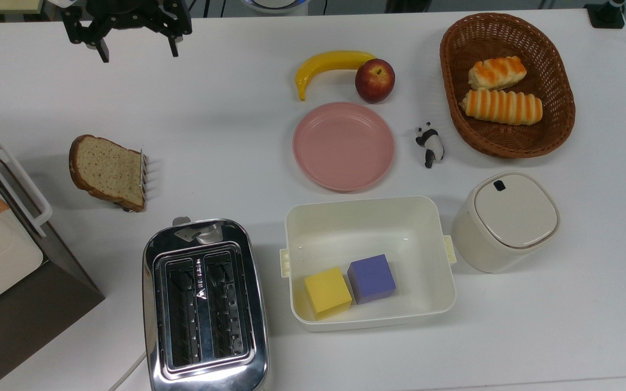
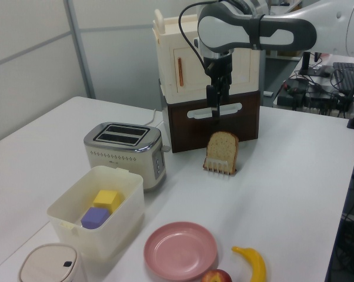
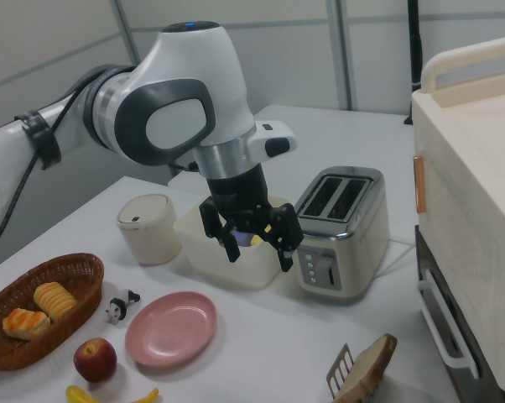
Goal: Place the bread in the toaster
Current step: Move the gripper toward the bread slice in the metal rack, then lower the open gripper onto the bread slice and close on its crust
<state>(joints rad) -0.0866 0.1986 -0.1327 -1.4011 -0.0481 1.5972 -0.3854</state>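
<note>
— Black metal, that gripper [image 1: 136,51]: its two fingers stand wide apart with nothing between them, high over the table [image 1: 226,108] near the top view's eleven o'clock corner.

— So which step is the arm at?

— The approach, by the look of it. The bread [image 1: 107,171] leans upright in a small wire rack [image 1: 142,172], toward six o'clock from the gripper in the top view and well apart from it.

— And the toaster [image 1: 204,304]?

— Further on toward five o'clock from the bread, both slots dark and empty.

— What does the next move call for?

— Probably descending over the slice's rounded top and closing across its thin faces, clear of the rack's prongs.
</note>
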